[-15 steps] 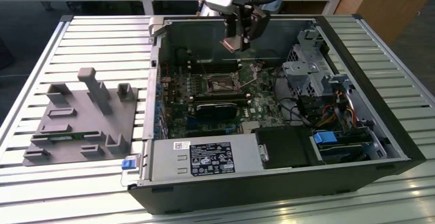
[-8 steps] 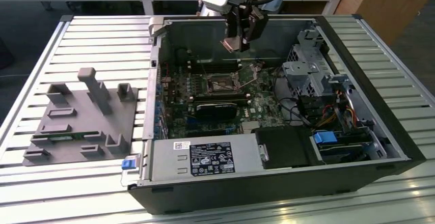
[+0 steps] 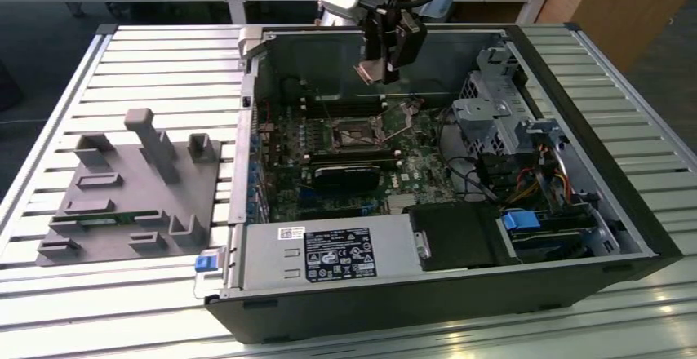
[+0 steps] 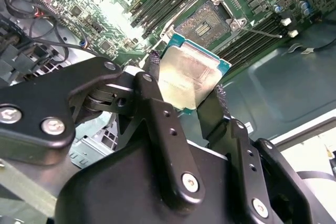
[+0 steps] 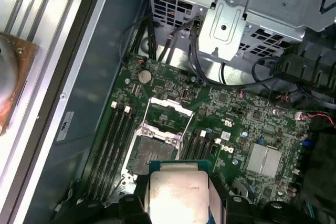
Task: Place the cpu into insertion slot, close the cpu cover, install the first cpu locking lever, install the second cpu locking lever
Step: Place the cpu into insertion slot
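The cpu point(image 4: 189, 77) is gripped by two opposite edges between the jaws, which are closed onto it, and its pale metal face shows in both wrist views. It hangs above the motherboard point(image 5: 236, 119), near the insertion slot point(image 5: 149, 153) but not touching it. The slot lies bare, with the cpu cover point(image 5: 170, 106) swung up. The open computer case point(image 3: 436, 294) lies on the slatted counter point(image 3: 163, 57).

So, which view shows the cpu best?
The second wrist view: the cpu shows its metal face close up, held in the gripper. The first wrist view crops it; the exterior view shows a small pale sliver.
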`<control>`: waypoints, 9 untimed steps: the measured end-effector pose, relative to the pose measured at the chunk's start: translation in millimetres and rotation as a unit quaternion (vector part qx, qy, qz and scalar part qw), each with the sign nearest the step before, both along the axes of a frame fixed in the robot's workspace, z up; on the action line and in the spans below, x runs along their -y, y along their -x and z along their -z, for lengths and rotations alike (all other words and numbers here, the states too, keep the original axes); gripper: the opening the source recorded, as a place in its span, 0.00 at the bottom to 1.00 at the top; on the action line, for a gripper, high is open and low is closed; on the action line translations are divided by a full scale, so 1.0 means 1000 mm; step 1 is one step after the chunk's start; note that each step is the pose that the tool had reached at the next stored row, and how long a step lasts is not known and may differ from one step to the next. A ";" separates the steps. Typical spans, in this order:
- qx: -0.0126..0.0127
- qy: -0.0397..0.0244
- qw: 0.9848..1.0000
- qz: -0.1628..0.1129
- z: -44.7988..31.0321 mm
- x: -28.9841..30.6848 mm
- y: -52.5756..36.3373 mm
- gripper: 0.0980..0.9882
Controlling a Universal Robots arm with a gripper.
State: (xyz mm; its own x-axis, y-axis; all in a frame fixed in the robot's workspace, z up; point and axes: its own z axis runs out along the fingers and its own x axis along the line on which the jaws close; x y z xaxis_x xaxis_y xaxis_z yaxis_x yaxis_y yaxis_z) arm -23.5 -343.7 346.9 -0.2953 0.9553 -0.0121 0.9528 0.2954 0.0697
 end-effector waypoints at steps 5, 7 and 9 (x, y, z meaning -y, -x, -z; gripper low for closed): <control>0.000 0.000 1.000 0.012 0.0005 0.0000 0.0000 0.49; 0.000 0.000 1.000 0.017 0.0008 -0.0001 0.0000 0.49; 0.000 0.000 1.000 0.022 0.0010 -0.0001 0.0000 0.49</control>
State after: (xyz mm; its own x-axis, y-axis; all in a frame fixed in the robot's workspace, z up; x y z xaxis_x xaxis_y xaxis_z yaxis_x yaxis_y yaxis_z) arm -23.5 -343.6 346.0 -0.2524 0.9675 -0.0121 0.9650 0.2527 0.0697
